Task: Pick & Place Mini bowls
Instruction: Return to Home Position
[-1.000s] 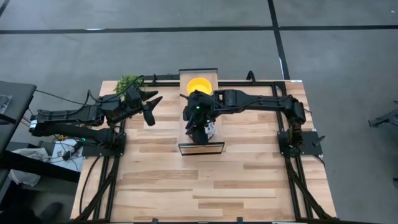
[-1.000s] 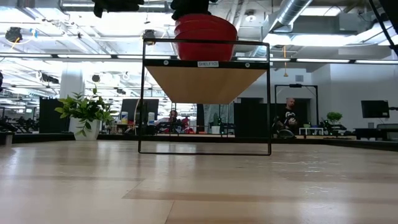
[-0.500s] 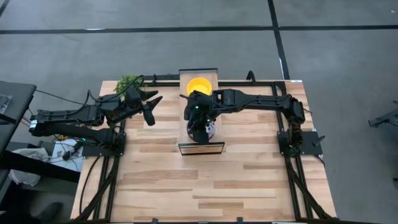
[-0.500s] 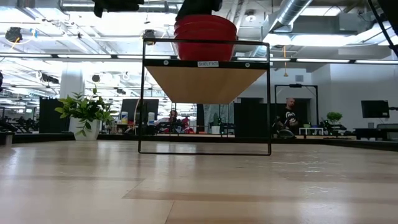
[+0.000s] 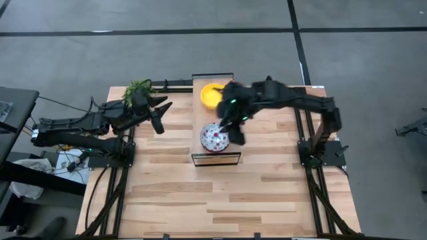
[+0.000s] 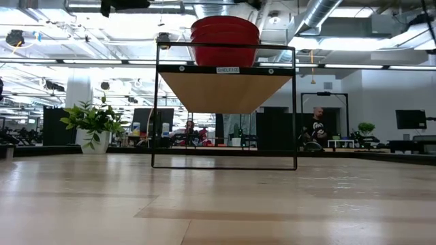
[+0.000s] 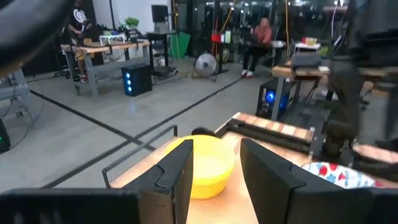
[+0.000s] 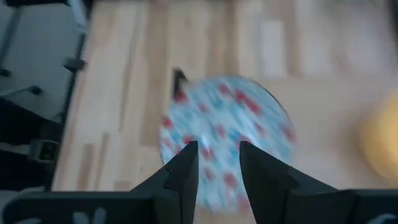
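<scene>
Wood, pale and planked: table (image 5: 220, 200), bare boards along its near edge.

Item, mid-table: black wire-framed shelf (image 6: 225, 85) with a wooden board, lying lengthwise from near to far.

Item, near end of the shelf: patterned bowl stack (image 5: 215, 137), white with red-and-blue flowers. From above only the top bowl shows. From table height the stack reads as plain red with layered rims (the number of bowls cannot be counted with certainty).

Item: right hand (image 5: 235, 137), just beside the patterned bowl stack on its right, smeared in the overhead view. Its own wrist view shows the fingers (image 8: 184, 174) a moderate gap apart with nothing between them, and the top bowl blurred beneath.

Item, far end of the shelf: yellow bowl stack (image 5: 209, 95), glossy, its right part covered by the right arm. From table height it is hidden wholly behind the patterned bowl stack.

Item: left hand (image 5: 163, 117), well apart from the shelf on its left, over the far left of the table. Its fingers are partly open and empty, aimed toward the shelf.

Item, far left corner: potted plant (image 5: 137, 89), small and green, partly hidden by the left arm.

Beyond the table: a large room with desks and a person (image 6: 315, 126), too small to detail.
</scene>
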Controlling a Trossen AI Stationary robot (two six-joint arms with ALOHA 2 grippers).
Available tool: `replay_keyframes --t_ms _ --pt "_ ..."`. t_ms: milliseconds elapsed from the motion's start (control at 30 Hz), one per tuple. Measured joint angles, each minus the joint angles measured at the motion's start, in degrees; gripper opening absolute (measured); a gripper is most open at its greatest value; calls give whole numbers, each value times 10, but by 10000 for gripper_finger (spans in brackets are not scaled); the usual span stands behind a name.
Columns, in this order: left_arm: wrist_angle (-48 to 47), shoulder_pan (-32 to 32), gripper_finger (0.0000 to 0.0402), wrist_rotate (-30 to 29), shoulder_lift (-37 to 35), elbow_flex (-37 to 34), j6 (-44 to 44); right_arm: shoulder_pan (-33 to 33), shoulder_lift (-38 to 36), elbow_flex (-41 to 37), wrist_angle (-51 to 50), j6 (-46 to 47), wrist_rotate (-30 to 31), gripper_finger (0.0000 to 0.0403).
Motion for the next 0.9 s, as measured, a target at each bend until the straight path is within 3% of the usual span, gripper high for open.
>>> replay_keyframes --t_ms 100,233,367,633,900 --pt "-1 0 132 1 -24 0 -5 -13 -54 -27 -36 9 38 107" --pt "-19 0 132 53 -62 -8 -25 -20 -146 -106 -9 29 80 107" --pt "-31 0 132 89 -105 -47 -67 -20 -258 -226 79 60 96 107" --pt "-30 0 132 103 -180 -126 -124 11 -474 -500 274 149 146 107" --pt "-30 0 132 107 -219 -207 -200 61 -635 -757 474 239 197 107"
